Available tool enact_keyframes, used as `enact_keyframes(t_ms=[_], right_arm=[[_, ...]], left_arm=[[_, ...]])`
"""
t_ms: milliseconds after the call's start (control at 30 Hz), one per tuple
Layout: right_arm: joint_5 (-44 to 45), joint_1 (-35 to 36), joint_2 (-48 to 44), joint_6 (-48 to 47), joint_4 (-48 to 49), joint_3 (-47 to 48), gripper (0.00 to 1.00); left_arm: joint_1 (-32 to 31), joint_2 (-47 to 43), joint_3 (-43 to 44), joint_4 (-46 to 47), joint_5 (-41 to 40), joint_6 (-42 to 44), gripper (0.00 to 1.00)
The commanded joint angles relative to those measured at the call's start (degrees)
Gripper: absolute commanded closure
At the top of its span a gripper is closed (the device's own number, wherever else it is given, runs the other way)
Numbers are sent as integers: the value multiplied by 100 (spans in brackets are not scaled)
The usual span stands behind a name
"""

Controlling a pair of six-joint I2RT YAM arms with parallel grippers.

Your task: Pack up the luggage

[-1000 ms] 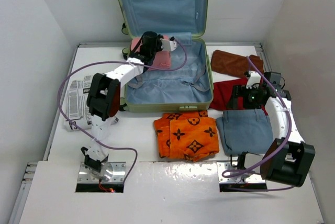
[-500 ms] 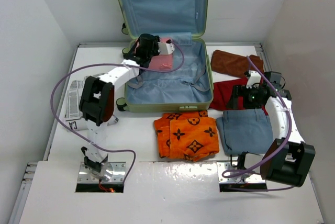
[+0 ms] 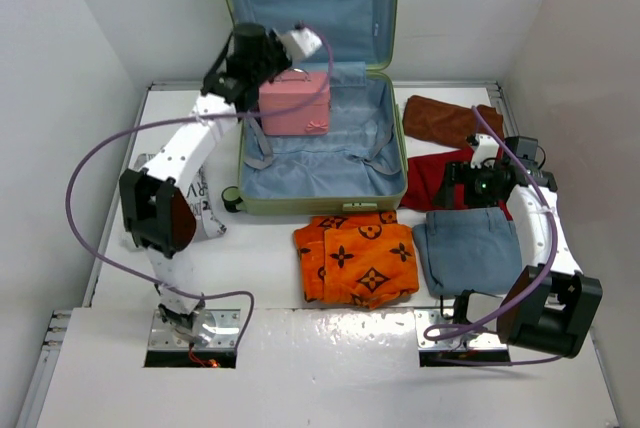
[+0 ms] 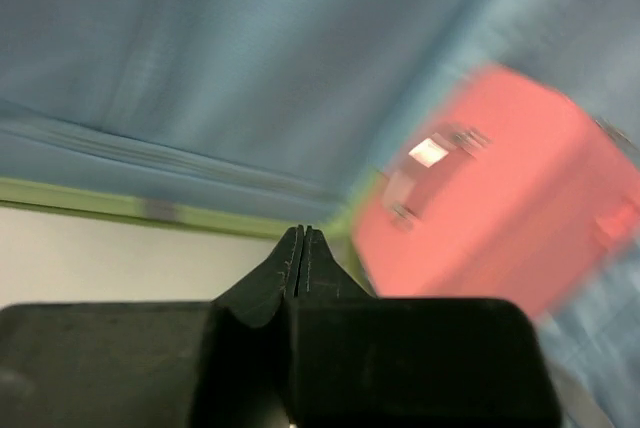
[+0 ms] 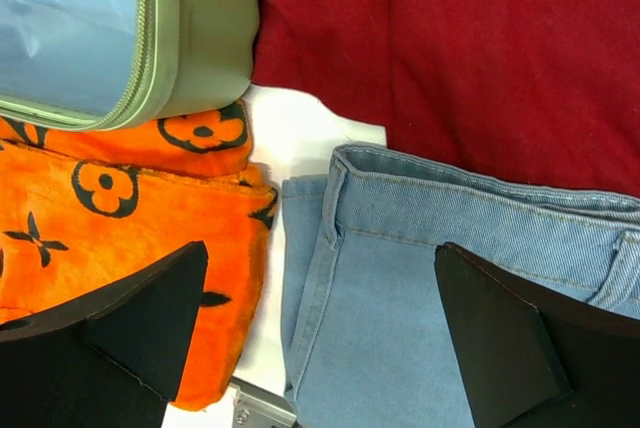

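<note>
The light-green luggage [image 3: 320, 204] lies open at the back of the table, its lid upright and its blue lining [image 4: 200, 48] showing. A small pink case [image 3: 295, 103] stands in its back left corner and shows blurred in the left wrist view [image 4: 500, 208]. My left gripper [image 3: 240, 60] is shut and empty, raised above and left of the pink case, apart from it. My right gripper [image 3: 480, 184] is open and empty and hovers over folded blue jeans [image 5: 430, 278], with its jaws wide apart [image 5: 320, 248]. The luggage's green corner [image 5: 200, 38] shows in the right wrist view.
An orange patterned cloth [image 3: 355, 253] lies in front of the luggage, beside the jeans [image 3: 470, 248]. A dark red cloth [image 3: 432, 176] and a brown towel [image 3: 450, 118] lie to the right of the luggage. A newspaper [image 3: 203, 210] lies at the left under the left arm.
My left gripper has risen up and to the left, away from the pink case. The pink case now stands free in the luggage. The right arm has not moved.
</note>
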State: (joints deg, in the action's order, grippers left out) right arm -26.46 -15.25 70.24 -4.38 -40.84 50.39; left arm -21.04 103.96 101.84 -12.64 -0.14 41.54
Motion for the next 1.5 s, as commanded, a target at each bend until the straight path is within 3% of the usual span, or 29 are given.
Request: enact_keyframes(t_ms=[0,100,333,633,833,933,1033,1133,1200,1333,1467], right_arm=[[-193,-5,34,95,181,225,5],[-202,-5,113,148,173,261,6],[-246,13,148,201,199,182,9],[-237,22,166,236,138,173,11],[-228,57,192,253,146,225,11],[-246,109,201,289,155,278,11],[-325,153,175,306,173,331,9],[-351,224,87,324,191,392,8],[-421,267,61,254,-36,541,8],[-886,268,-124,-473,-704,805,7],[-1309,338,-423,-1617,-1829,850,3]], left_arm=[[363,711,1221,-571,172,-1033,100],[425,1570,2390,-1099,304,-1227,100],[478,2646,3342,-1179,419,-1341,100],[715,2972,3061,-1134,1085,-1667,100],[838,2349,2104,-1267,1508,-1175,100],[908,2059,1884,-1136,1595,-1358,98],[979,1471,1394,-364,1554,-1787,78],[979,1013,1382,-36,1429,-2026,73],[979,846,1557,-36,1149,-2263,59],[1171,-22,1393,-36,902,-2869,4],[1584,-904,426,-97,840,-3686,0]])
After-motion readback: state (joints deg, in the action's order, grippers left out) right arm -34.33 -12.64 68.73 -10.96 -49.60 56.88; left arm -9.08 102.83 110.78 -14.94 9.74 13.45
